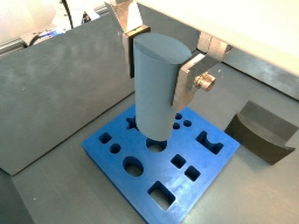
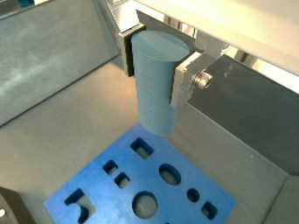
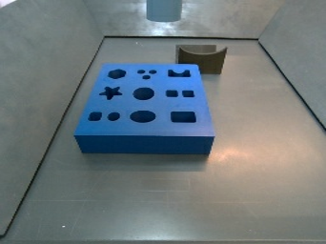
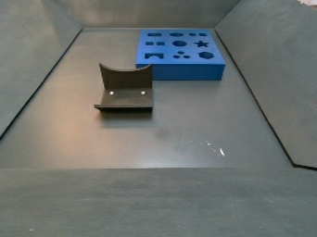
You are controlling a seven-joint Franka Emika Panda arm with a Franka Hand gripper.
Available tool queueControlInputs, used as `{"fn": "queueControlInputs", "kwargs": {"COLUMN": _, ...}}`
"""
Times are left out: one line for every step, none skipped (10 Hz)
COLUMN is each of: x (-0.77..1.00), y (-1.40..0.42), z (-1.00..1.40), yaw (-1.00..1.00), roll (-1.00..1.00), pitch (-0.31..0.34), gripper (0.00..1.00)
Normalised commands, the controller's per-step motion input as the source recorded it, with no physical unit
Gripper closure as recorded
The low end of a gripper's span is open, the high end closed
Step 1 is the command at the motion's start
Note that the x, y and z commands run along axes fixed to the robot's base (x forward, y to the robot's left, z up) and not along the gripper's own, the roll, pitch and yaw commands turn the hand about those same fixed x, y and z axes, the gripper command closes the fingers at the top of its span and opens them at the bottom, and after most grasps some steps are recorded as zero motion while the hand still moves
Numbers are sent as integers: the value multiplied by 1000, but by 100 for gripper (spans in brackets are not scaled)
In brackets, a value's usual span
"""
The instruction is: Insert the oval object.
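My gripper (image 1: 158, 63) is shut on the oval object (image 1: 155, 96), a tall grey-blue cylinder with an oval end. It hangs upright between the silver fingers (image 1: 187, 80). Both wrist views show this grip, with the gripper (image 2: 156, 63) around the upper part of the piece (image 2: 156, 98). The blue block (image 1: 140, 179) with several shaped holes lies on the floor below, and the piece hangs well above its far part. In a side view only the piece's lower end (image 3: 163, 10) shows, above and behind the block (image 3: 140, 133). The oval hole (image 3: 143, 116) is open.
The dark fixture (image 3: 200, 57) stands on the floor just beyond the block's corner; it also shows in a wrist view (image 1: 263, 129) and in a side view (image 4: 124, 90). Grey walls (image 3: 51, 95) enclose the floor on all sides.
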Motion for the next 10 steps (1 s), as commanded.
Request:
{"fn": "queueControlInputs", "kwargs": {"x": -171, "y": -34, "z": -1000, "yaw": 0, "roll": 13, "pitch": 0, "gripper": 100}}
{"fn": "queueControlInputs", "kwargs": {"x": -174, "y": -37, "z": -1000, "yaw": 0, "roll": 14, "pitch": 0, "gripper": 100}}
{"fn": "queueControlInputs", "kwargs": {"x": -91, "y": -494, "z": -1000, "yaw": 0, "roll": 51, "pitch": 0, "gripper": 100}}
{"fn": "queueControlInputs", "kwargs": {"x": -46, "y": -574, "z": -1000, "yaw": 0, "roll": 86, "pitch": -1, "gripper": 100}}
{"fn": "queueControlInputs", "kwargs": {"x": -34, "y": -454, "z": -1000, "yaw": 0, "roll": 133, "pitch": -19, "gripper": 100}}
{"fn": "queueControlInputs", "kwargs": {"x": -203, "y": -203, "z": -1000, "yaw": 0, "roll": 164, "pitch": -24, "gripper": 100}}
{"fn": "queueControlInputs", "kwargs": {"x": -134, "y": 246, "z": -717, "yaw": 0, "roll": 187, "pitch": 0, "gripper": 100}}
{"fn": "queueControlInputs", "kwargs": {"x": 0, "y": 109, "z": -311, "yaw": 0, "roll": 293, "pitch": -10, "gripper": 100}}
{"fn": "queueControlInputs", "kwargs": {"x": 0, "y": 100, "z": -400, "yaw": 0, "roll": 223, "pitch": -21, "gripper": 100}}
{"fn": "queueControlInputs", "kwargs": {"x": -80, "y": 57, "z": -669, "yaw": -54, "roll": 94, "pitch": -191, "gripper": 100}}
